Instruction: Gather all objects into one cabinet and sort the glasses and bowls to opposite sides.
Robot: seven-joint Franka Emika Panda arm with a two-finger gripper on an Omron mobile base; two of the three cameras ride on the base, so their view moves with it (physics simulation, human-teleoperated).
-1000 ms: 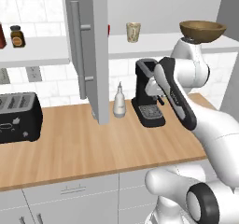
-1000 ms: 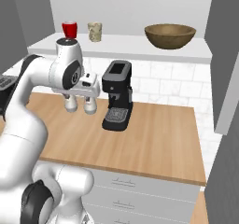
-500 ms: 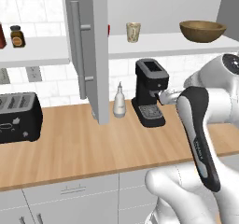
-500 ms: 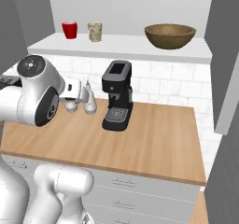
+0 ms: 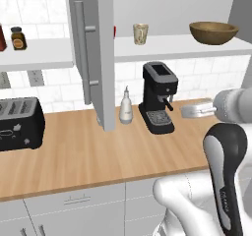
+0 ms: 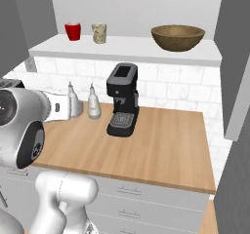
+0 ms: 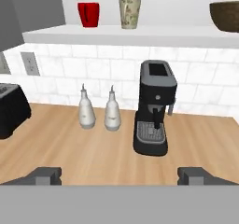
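Shelf above, counter below, cabinet door at upper left.

In the hand view, the white shelf (image 7: 140,34) runs across the top of the frame, carrying the small red cup (image 7: 88,14) at left, the pale beige tumbler (image 7: 130,13) just right of it, and the wide brown wooden bowl (image 7: 228,16) well apart at the far right. Below, on the wooden counter (image 7: 93,148), two white pear-shaped bottles (image 7: 87,109) stand side by side left of centre, the black coffee machine (image 7: 154,113) to their right, the black toaster (image 7: 11,111) at the left edge. In the left base view the open grey cabinet door (image 5: 93,48) hangs upper left.
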